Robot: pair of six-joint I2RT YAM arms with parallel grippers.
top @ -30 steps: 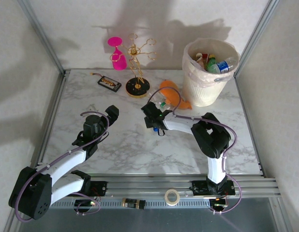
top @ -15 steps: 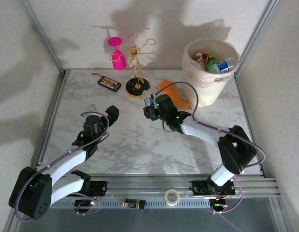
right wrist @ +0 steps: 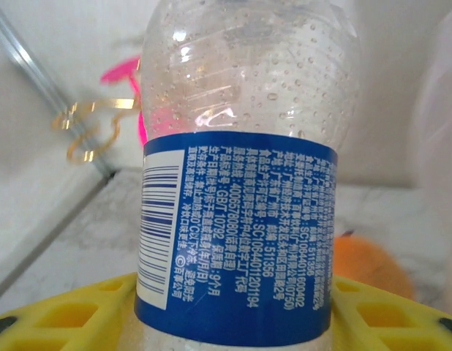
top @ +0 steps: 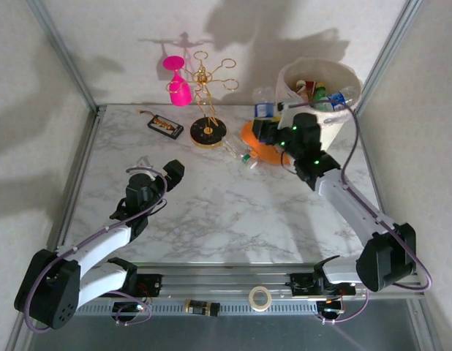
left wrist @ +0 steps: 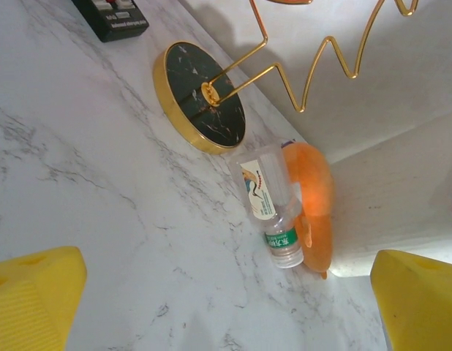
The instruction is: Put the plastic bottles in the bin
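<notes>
Bottle (right wrist: 237,183) with blue label, pinched in the right gripper (top: 273,124), has risen off the table (top: 211,219); the bin (top: 319,63) now stands just beside the gripper. Left gripper (left wrist: 226,307) stays spread wide.

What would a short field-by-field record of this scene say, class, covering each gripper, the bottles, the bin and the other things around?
left gripper: open, holding nothing
right gripper: shut on the blue-labelled bottle, held up left of the bin
bin: far right corner of the table, several bottles inside
loose bottle: clear, green neck band, lying against the orange fish toy
other things: gold wire rack, pink glass, black device
</notes>
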